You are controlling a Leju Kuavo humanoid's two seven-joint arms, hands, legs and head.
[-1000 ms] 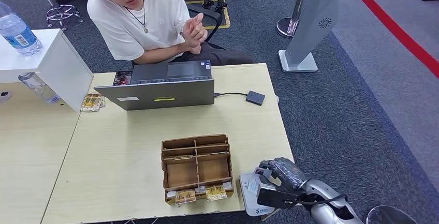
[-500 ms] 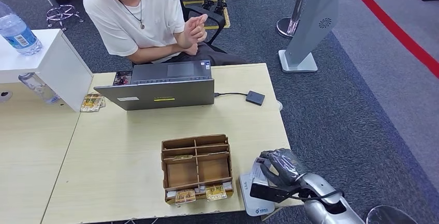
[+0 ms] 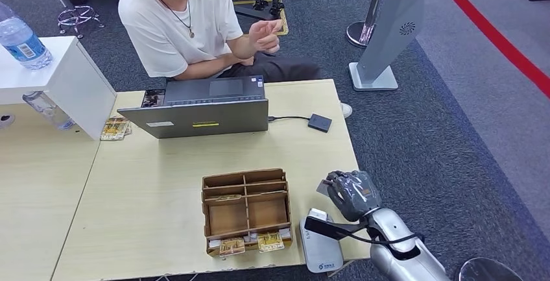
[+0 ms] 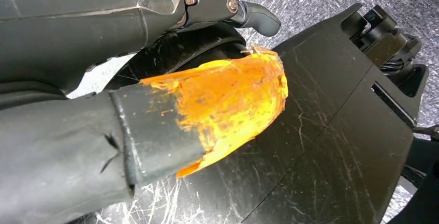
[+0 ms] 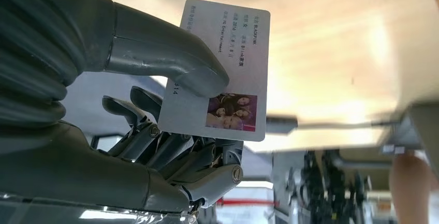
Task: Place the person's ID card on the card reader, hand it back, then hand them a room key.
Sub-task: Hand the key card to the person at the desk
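Desk point(image 3: 162, 190); ID card point(image 5: 228, 69) reads "BLACKPINK".

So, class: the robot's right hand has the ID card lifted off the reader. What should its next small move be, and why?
Probably carry the ID card forward across the table toward the person. The right hand pinches the card above the card reader, and the person's hand is raised far beyond the laptop, so the reach has to extend before any handover.
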